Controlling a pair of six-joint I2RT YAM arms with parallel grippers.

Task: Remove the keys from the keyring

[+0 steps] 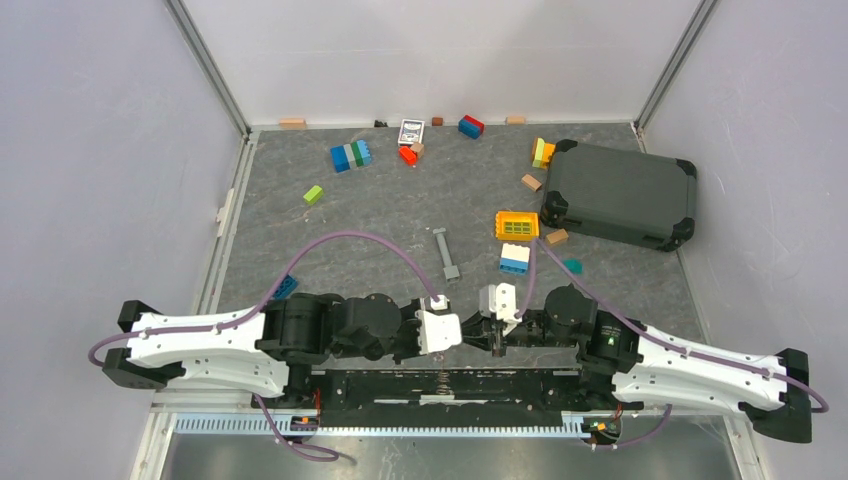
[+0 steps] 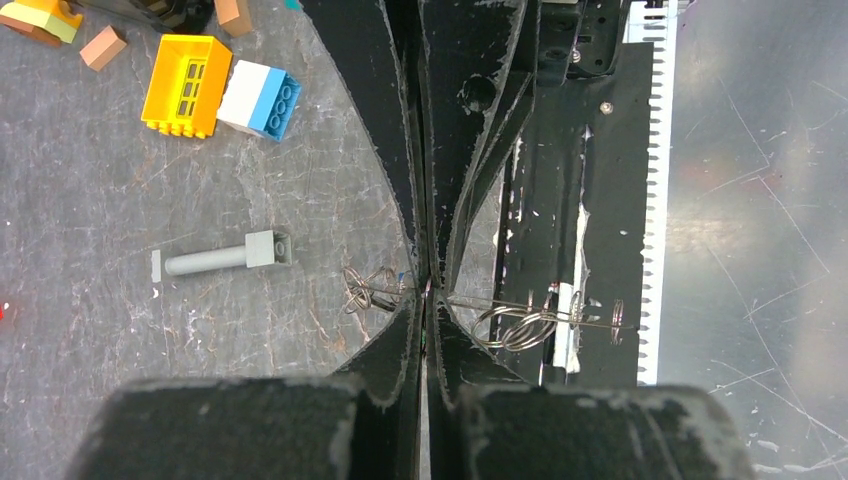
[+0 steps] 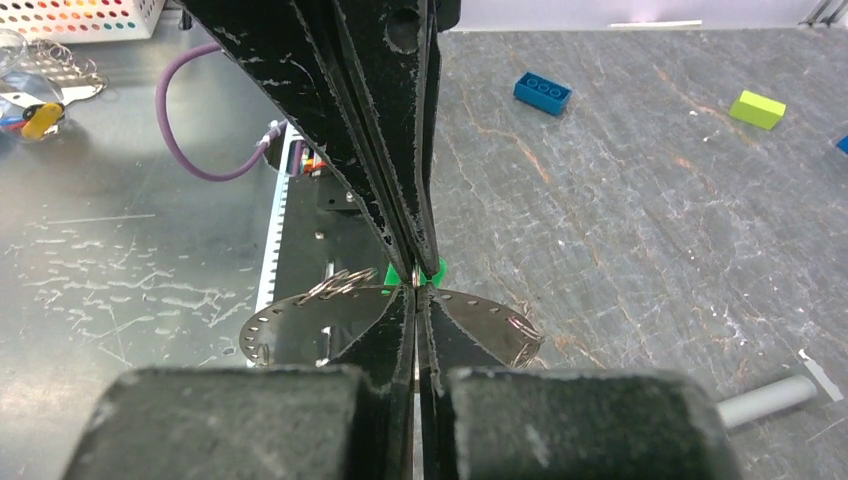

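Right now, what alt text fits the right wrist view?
The right gripper is shut on a green key, just above a silver disc with holes along its rim and wire rings on it. Grey table beyond, with a blue brick and a lime brick.

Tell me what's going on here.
The two arms meet at the near edge of the table. The left gripper is shut on the wire of the keyring. The right gripper is shut on the green-headed key. I can't see any key lying free yet. Toy bricks and a dark case sit farther back.
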